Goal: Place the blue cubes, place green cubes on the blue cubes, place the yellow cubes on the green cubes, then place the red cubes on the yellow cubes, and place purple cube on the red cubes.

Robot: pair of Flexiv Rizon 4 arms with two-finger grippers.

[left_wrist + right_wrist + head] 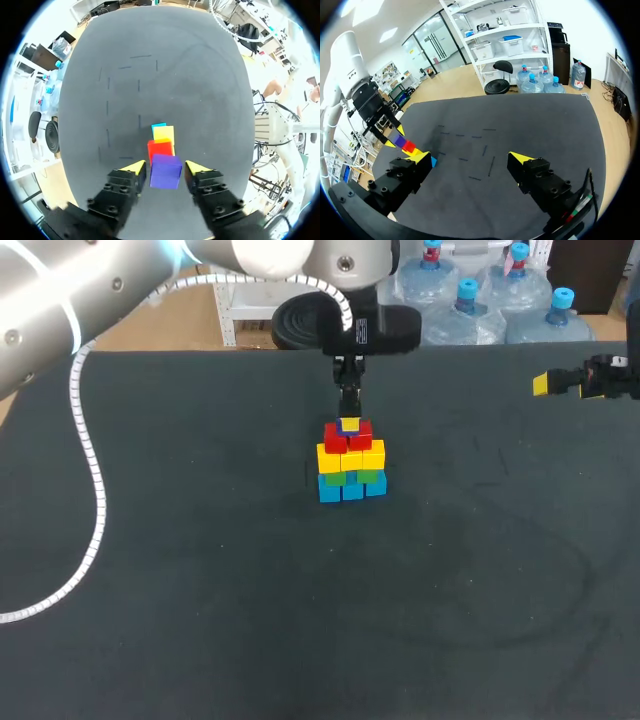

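Five colours are showing in the stack (350,462) at mid-desk (200,540): blue at the base, then green, yellow and red cubes (160,148), with the purple cube (165,171) sitting on top. The last step, capping the red cubes, appears to be in hand and close to done.

The left end effector (165,167) is hanging straight over the stack and straddling the purple cube, one yellow tip at either side. It is not pinching the cube but standing just clear of it.

If the cube is resting squarely, the next move is probably a straight lift, since a sideways brush could topple the tower.

The right end effector (470,157) is waiting well apart near the desk's far right edge, spread and holding nothing.
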